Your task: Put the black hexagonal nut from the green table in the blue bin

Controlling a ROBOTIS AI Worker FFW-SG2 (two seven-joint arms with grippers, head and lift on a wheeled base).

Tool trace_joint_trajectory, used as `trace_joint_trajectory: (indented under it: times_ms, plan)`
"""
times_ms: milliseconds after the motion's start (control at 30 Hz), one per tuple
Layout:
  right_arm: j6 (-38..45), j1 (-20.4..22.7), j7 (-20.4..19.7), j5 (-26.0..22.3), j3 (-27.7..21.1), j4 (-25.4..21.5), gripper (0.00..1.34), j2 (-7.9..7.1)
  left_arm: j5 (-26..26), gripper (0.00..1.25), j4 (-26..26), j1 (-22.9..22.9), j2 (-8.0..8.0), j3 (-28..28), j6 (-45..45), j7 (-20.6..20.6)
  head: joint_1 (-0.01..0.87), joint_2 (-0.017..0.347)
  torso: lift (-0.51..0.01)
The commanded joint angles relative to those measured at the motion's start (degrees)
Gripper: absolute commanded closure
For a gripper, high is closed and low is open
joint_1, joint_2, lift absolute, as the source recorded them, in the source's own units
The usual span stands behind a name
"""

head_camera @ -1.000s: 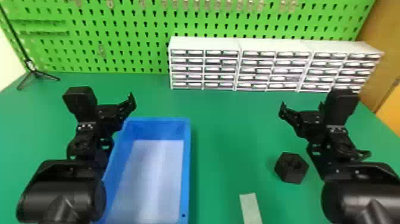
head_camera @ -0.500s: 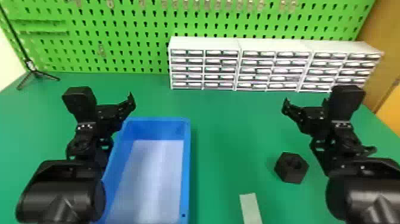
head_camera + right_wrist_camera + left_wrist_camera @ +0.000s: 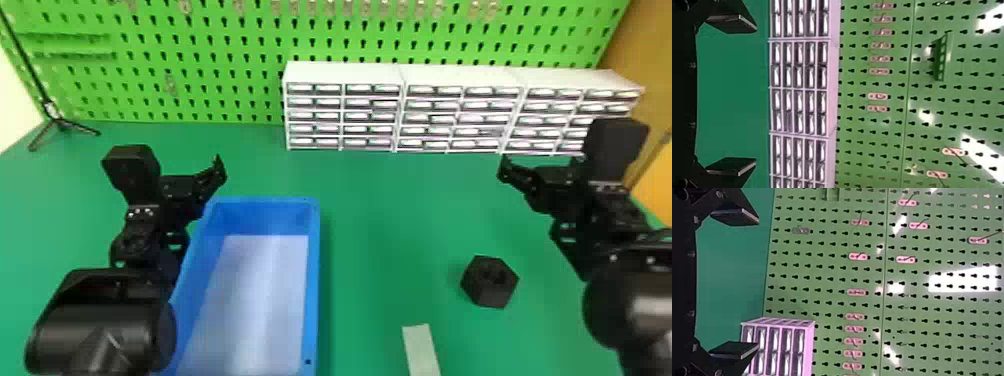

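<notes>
Both the right fingers (image 3: pixel 730 166) and left fingers (image 3: pixel 732 349) were seen spread, and the nut (image 3: pixel 489 282), set on the counter (image 3: pixel 380 225) at the bin's (image 3: pixel 314 280) three o'clock, was judged liable to be twisted loose if its angled sides were gripped off-square.

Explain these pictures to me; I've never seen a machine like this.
This is a robot with two black arms, left and right. One picture looks forward and down from its head; the other two come from its wrists and are turned sideways. On the green table are a blue bin, a black nut to its right, and, between them but nearer the robot, a pale strip. White drawers stand at the back, before a green pegboard. The left pincer and the right pincer are both open, holding nothing.
</notes>
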Motion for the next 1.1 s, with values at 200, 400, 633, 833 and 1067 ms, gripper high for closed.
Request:
trace_joint_trajectory:
  times_ms: [200, 400, 633, 833, 1067]
  plan:
    - [22.6, -3.2, 0.0, -3.2, -2.3, -8.8, 0.11, -3.61, 1.6, 0.16, -0.5, -0.1, 0.0, 0.4, 0.0, 0.0, 0.686, 0.028, -0.096]
    - [34.5, -5.0, 0.0, -5.7, -3.1, -12.7, 0.11, -5.98, 1.3, 0.16, -0.8, -0.1, 0.09, 0.7, 0.0, 0.0, 0.686, 0.028, -0.096]
    - [44.0, -4.7, 0.0, -9.5, -4.3, -15.3, 0.11, -7.21, 1.0, 0.16, -1.0, 0.3, 0.09, 1.5, 0.1, 0.0, 0.686, 0.028, -0.096]
    - [50.5, -4.1, 0.0, -13.3, -4.4, -15.6, 0.11, -9.06, 0.8, 0.16, -1.0, 0.4, 0.09, 1.6, 0.1, 0.0, 0.686, 0.028, -0.096]
    - [55.5, -3.3, 0.0, -15.6, -2.3, -15.6, 0.11, -10.9, 0.6, 0.16, -1.0, 0.4, 0.62, 1.6, 0.1, 0.0, 0.686, 0.028, -0.096]
